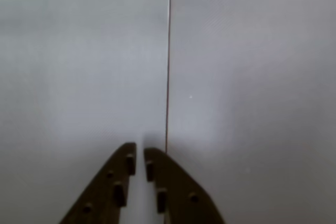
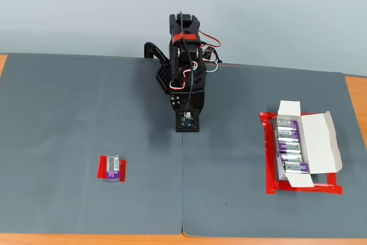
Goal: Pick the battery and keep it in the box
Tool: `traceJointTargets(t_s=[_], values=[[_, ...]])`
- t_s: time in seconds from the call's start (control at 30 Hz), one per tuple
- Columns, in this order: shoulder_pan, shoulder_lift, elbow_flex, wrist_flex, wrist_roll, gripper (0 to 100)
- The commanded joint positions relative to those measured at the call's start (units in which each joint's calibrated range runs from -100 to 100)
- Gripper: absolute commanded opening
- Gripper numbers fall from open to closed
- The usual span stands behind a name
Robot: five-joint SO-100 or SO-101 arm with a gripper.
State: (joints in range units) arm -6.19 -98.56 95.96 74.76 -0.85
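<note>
A small purple and silver battery (image 2: 113, 168) lies on a red tape patch (image 2: 102, 168) at the front left of the grey mat in the fixed view. The white box (image 2: 317, 144) stands open at the right, flaps folded out, with several identical batteries (image 2: 289, 144) lined up inside. My gripper (image 2: 187, 129) hangs at the middle back of the mat, far from both. In the wrist view the gripper (image 1: 140, 150) has its dark jaws nearly together with nothing between them, over bare mat. The battery and the box are out of the wrist view.
The box sits inside a red tape frame (image 2: 269, 159). A seam (image 1: 168, 61) between two grey mats runs just beside the fingertips. The arm's base (image 2: 182, 55) with loose wires stands at the back edge. An orange table edge (image 2: 355, 87) shows at the right.
</note>
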Motion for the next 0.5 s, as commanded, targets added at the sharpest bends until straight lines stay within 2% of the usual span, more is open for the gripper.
traceJointTargets(t_s=[0.0,0.3,0.47], values=[[0.0,3.6,-4.5,-1.2,-0.1,2],[0.6,20.9,-10.3,-15.2,0.3,2],[0.7,31.3,-18.4,-18.4,0.3,2]])
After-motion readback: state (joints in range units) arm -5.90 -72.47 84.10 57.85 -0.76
